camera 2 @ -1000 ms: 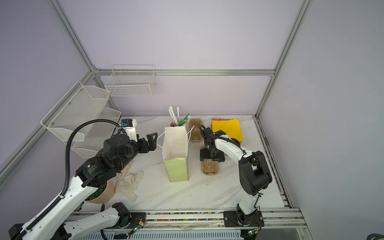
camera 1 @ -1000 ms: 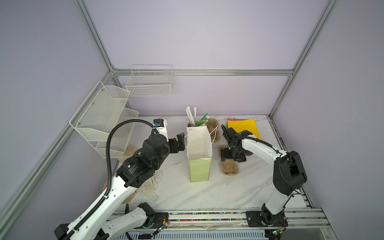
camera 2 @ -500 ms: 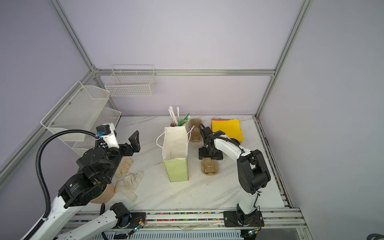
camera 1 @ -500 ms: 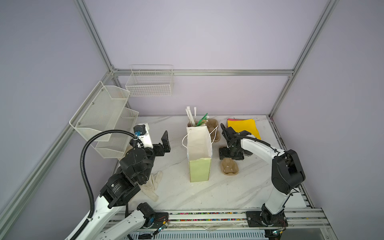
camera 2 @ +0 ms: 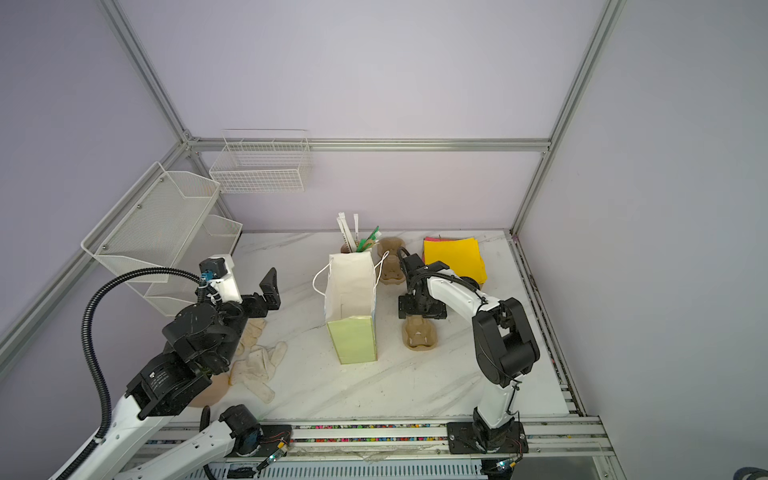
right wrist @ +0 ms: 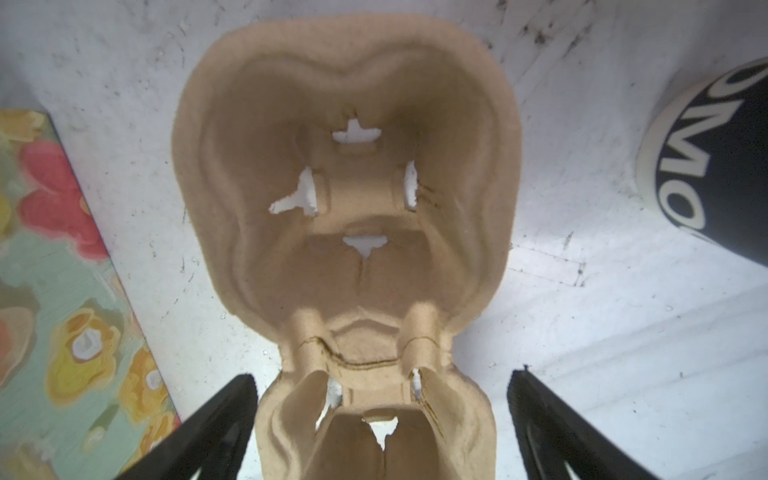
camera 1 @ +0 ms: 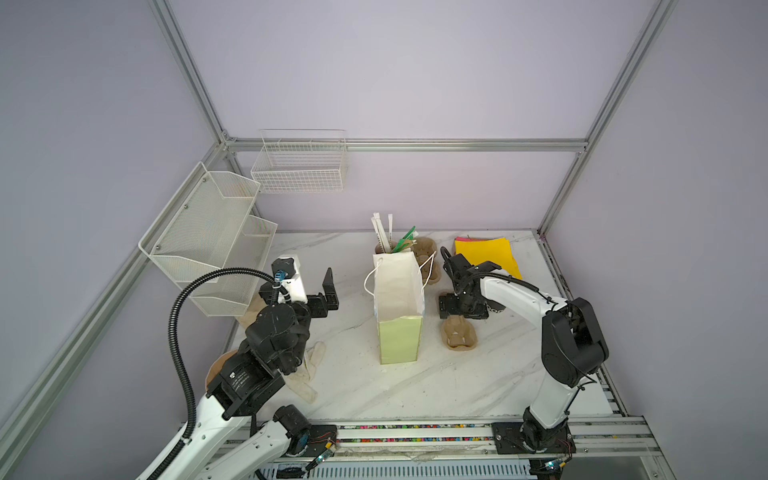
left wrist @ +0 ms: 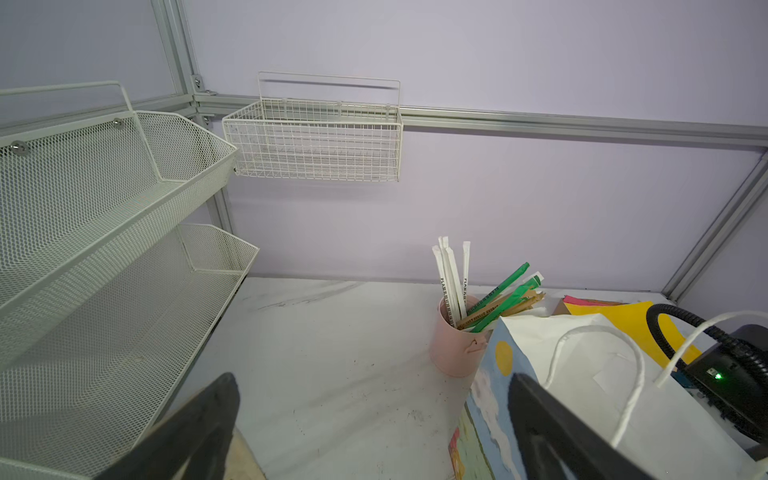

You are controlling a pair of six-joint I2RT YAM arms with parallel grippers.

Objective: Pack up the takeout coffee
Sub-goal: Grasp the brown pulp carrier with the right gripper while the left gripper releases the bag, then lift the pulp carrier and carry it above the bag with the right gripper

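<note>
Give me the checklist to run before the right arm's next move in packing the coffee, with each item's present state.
1. Right gripper open: ok, its jaws stand wide, astride one end of the brown moulded pulp cup carrier.
2. Small black paper cup with white lettering located: ok, it is beside the carrier, not in it, and ungripped.
3. Black sip lid on the cup: cannot tell, no view shows it.
4. White paper bag with a green front ready: ok, it is upright with its mouth open.
5. Left gripper out of the way: ok, it is open, empty and apart from the bag.
</note>
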